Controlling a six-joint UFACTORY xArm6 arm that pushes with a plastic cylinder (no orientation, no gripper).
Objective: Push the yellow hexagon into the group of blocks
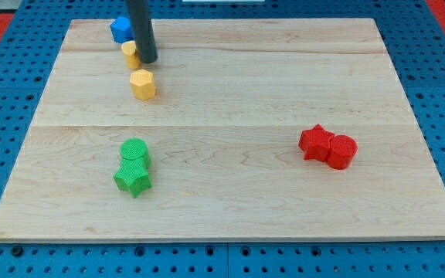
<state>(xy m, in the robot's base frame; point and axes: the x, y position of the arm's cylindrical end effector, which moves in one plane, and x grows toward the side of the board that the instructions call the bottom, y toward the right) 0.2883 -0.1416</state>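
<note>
My tip, with no gripper to open or close, touches a yellow block; pushing off-centre could swing the yellow hexagon wide of the group.

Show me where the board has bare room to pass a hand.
Widest bare stretch: the middle, between the green blocks and the red blocks, plus the view's top right. Crowded: top left, where my tip sits beside a yellow block, near the blue block and yellow hexagon.

Two yellow blocks, two green, two red, one blue.
</note>
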